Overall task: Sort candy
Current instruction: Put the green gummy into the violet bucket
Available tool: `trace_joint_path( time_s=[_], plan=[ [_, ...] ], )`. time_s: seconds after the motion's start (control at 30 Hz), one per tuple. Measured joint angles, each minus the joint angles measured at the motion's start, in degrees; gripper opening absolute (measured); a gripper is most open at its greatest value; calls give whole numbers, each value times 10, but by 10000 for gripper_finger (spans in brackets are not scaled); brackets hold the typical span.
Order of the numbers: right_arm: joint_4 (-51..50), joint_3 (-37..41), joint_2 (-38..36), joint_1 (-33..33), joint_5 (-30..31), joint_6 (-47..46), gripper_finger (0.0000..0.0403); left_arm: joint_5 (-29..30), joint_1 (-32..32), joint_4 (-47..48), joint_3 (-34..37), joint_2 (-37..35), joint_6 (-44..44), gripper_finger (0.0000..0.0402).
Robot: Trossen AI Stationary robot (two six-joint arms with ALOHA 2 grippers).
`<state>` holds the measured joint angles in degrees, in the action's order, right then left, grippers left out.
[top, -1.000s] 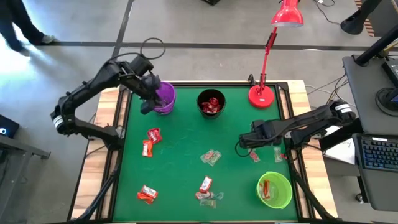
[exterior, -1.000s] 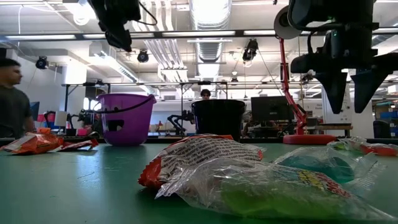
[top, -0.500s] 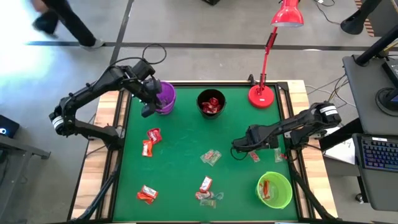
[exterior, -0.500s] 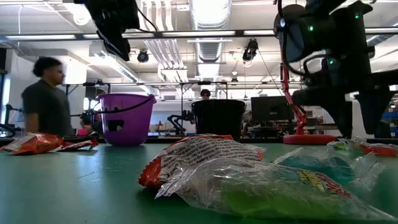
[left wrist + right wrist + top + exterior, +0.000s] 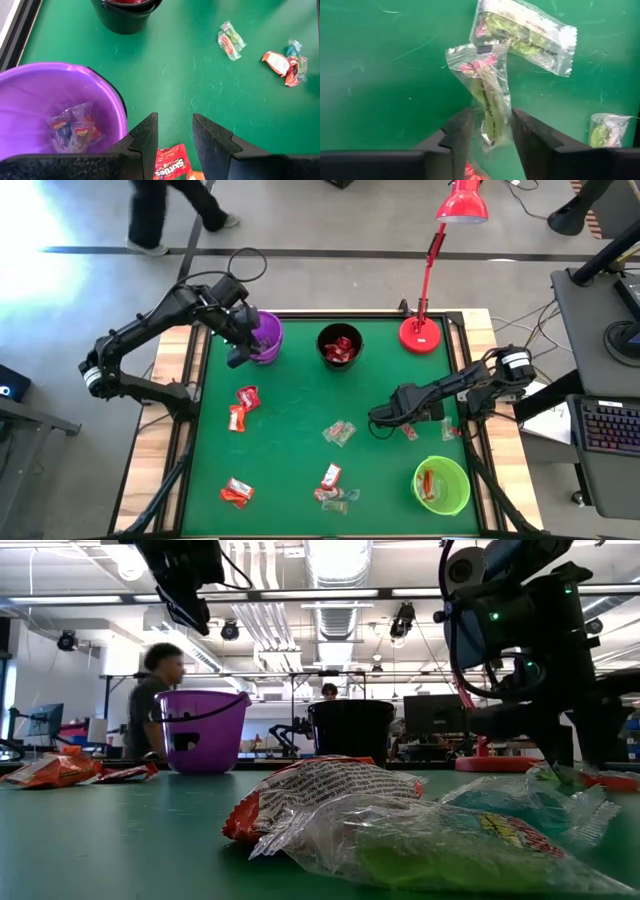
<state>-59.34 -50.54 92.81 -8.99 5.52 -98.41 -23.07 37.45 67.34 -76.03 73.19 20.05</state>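
Small wrapped candy lies scattered on the green table: red packets (image 5: 246,397) (image 5: 236,493), clear ones (image 5: 339,432). My right gripper (image 5: 382,423) points down low over the mat at the right. Its fingers stand on either side of a clear packet with pink and green sweets (image 5: 487,100), which lies flat. My left gripper (image 5: 238,352) hangs open and empty beside the purple cup (image 5: 264,337), which holds clear packets (image 5: 75,131). The black cup (image 5: 340,346) holds red candy, and the green cup (image 5: 441,485) holds one red piece. My right gripper comes from above with a finger (image 5: 462,127) close to each long side of the clear packet's nearer end (image 5: 490,131). The packet lies on the mat. Whether the fingers touch it, I cannot tell.
A red desk lamp stands with its base (image 5: 420,333) at the table's far right corner. Two more clear packets (image 5: 525,30) (image 5: 605,131) lie close to my right gripper. A person walks across the floor beyond the table's far edge.
My right gripper has sunk toward the table and shifted a little toward the left edge, tipping more steeply down, so that it now stands around the clear packet. My left arm has sunk slightly. The person behind the table has walked across to the right.
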Motion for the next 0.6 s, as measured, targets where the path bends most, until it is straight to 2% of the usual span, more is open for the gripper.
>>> trace_joint_path(
  time_s=[0.3, 0.47, 0.6],
  plan=[
    [-2, 3, -15, 0, 0, -6, 21, 0, 0, 2, 0, 0, 0, 103],
    [-4, -8, -28, -2, -29, 8, 13, 0, 0, 5, 0, 0, 0, 103],
    [-3, -41, -55, -4, -13, 25, 13, 0, 0, 4, 0, 0, 3, 103]
  ],
)
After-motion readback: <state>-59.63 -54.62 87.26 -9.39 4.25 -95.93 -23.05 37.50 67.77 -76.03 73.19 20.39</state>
